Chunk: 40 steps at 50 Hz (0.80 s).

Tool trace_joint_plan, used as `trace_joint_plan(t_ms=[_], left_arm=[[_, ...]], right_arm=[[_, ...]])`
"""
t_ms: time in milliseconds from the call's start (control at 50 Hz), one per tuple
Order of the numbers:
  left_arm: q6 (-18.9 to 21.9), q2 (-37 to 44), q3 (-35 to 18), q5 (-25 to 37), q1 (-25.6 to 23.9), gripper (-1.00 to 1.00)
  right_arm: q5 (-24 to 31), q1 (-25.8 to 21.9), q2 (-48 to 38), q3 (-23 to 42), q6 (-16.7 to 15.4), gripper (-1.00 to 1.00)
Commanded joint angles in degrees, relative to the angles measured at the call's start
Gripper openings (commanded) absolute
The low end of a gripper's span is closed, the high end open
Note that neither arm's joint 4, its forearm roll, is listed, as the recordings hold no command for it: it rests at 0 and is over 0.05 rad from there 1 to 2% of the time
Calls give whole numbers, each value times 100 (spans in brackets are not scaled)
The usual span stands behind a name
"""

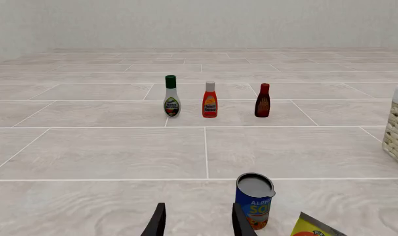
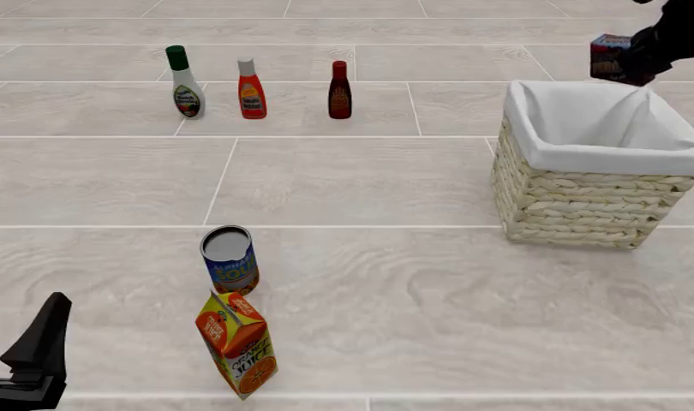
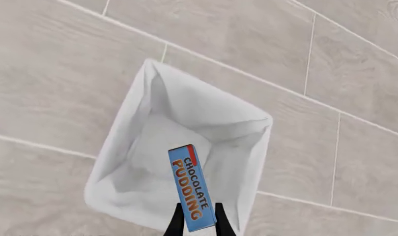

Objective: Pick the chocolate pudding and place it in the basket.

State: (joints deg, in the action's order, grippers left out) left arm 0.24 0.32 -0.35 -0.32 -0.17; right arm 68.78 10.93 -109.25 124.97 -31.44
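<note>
Left gripper [image 2: 27,364] sits low at the near left corner of the table [image 2: 439,300] in the front view. In the left wrist view its jaws stand apart with nothing between them: released.

Back row, left to right: a white bottle with a green cap [image 2: 186,83], an orange bottle with a white cap [image 2: 251,89], a dark red bottle [image 2: 339,91]. All three stand upright, near one another but apart.

Nearer the arms, left of centre: a blue-labelled can [image 2: 230,259], upright, top open to the camera. Just in front of it stands an orange juice carton [image 2: 237,342], tilted slightly; the two are close, and contact cannot be judged from the front view. In the left wrist view the can lies just beyond the left jaws and to one side.

Right of centre: the basket [image 2: 576,205], pale wicker with a white cloth lining, upright on the table.

Far right: right gripper [image 3: 199,219] is raised above the basket's far right corner. Its jaws are clenched on the chocolate pudding [image 3: 191,187], gripping the box at one end. The right wrist view looks straight down: the box's blue face with its lettering hangs over the basket's lined interior, clear of the cloth.
</note>
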Motion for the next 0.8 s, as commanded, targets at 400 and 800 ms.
trace_joint_plan(t_ms=[400,800], left_arm=[[1,-18,-1,13,0,100],[2,-18,-1,14,0,100]], right_arm=[[110,-42,-627,379,-95,-100],[110,-55,-969,603,-104,-100]])
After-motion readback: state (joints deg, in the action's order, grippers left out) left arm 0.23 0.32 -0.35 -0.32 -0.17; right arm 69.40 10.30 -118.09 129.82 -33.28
